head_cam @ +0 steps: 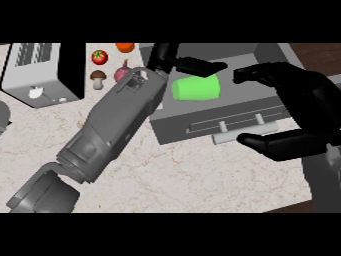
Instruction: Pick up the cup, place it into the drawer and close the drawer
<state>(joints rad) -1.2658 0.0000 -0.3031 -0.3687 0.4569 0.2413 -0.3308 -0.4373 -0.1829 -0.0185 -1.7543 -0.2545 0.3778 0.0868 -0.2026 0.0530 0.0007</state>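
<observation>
1. The green cup (pixel 196 89) is seen lying on its side inside the open drawer (pixel 276 102), with its long way running left to right.
2. The cup is found just under and a bit to the right of the left hand (pixel 179 61). That hand is reached in over the drawer's far left part, and its fingers are stretched out over the cup's top. Whether the cup is touched cannot be told.
3. The right hand (pixel 306 115) is held to the right of the cup, a little apart from it. Its fingers and thumb are curled wide like a big claw, and nothing is held inside them.
4. The left hand is judged to be the nearer one to the cup.
5. The thumb of the right hand is seen close to the drawer's handle (pixel 239 131), over its right end, so the push to shut the drawer could be made from there.
</observation>
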